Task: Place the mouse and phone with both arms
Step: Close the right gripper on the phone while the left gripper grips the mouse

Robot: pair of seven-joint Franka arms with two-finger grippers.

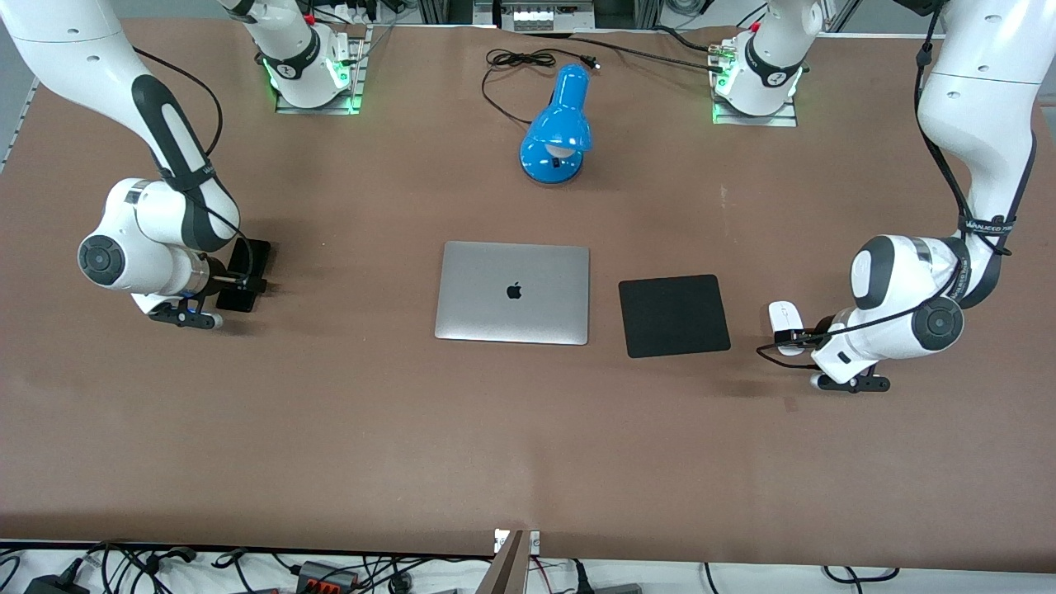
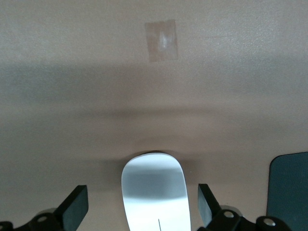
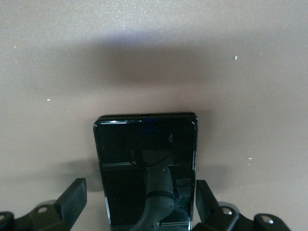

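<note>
While fingers gape, mouse (image 2: 155, 192) within left tool (image 2: 142, 207), phone (image 3: 147, 168) within right tool (image 3: 139, 204).

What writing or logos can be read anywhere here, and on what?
No word reads clearly.
Apple logo, no letters: on the laptop lid.
Lettering on the black strap of the left arm: too small to read.
Lettering on the right arm's band: too small to read.

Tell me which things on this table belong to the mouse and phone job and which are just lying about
In the job: mouse, between the open left gripper's fingers; phone, between the open right gripper's fingers.

Lying about: laptop; black mat beside it, toward the left arm's end; blue lamp with its cable.
</note>
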